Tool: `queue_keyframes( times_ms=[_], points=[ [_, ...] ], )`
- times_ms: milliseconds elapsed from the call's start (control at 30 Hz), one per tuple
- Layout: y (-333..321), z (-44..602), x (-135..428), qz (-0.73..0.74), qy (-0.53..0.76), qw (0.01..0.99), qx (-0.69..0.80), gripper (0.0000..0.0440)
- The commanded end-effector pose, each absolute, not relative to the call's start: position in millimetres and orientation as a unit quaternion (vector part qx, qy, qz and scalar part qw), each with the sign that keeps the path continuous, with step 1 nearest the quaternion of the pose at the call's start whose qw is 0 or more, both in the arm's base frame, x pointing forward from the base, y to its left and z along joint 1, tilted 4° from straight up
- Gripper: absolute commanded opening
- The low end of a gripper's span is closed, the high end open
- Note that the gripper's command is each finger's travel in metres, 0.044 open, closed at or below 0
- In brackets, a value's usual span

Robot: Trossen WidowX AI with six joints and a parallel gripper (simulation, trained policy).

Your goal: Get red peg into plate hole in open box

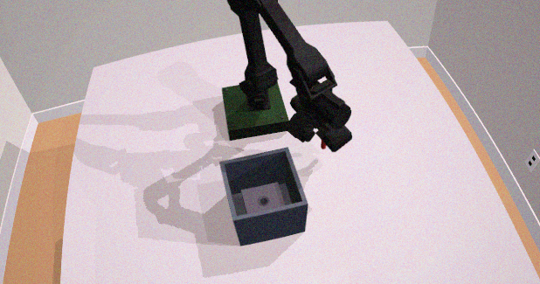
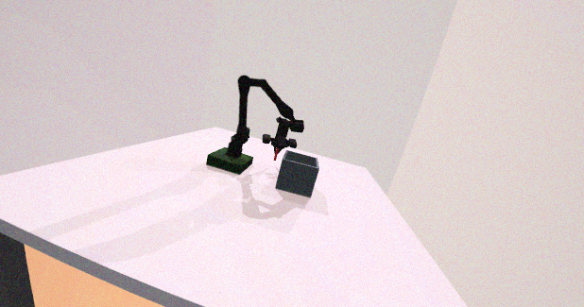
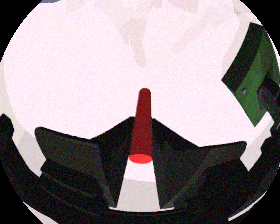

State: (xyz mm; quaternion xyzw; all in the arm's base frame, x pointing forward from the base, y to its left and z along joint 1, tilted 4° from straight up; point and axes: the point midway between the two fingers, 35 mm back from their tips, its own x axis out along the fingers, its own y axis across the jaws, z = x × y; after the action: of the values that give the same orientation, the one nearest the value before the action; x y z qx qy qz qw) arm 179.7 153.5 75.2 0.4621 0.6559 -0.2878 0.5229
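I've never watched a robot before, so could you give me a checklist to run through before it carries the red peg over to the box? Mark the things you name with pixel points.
- Red peg [image 1: 323, 143] [image 2: 277, 153] [image 3: 143, 122] gripped by the pincer [image 1: 322, 138] [image 2: 277, 150] [image 3: 142, 121]: ok, between both fingers.
- Box [image 1: 270, 225] [image 2: 298, 176] open on top: ok.
- Hole [image 1: 263, 201] in the plate [image 1: 251, 197] uncovered: ok.
- Peg above the box: not ok, it is off to one side.
- Peg's lower end off the table [image 1: 393, 198] [image 2: 331, 243] [image 3: 66, 65]: cannot tell.
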Motion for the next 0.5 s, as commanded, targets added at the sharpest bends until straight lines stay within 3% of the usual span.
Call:
queue_keyframes(
  times_ms=[0, 467],
  points=[
    [156.6, 89.2, 185.9, -0.268, 0.651, 0.528, 0.475, 0.0],
    [140.4, 158.8, 213.5, -0.21, 0.601, 0.582, 0.507, 0.0]
  ],
)
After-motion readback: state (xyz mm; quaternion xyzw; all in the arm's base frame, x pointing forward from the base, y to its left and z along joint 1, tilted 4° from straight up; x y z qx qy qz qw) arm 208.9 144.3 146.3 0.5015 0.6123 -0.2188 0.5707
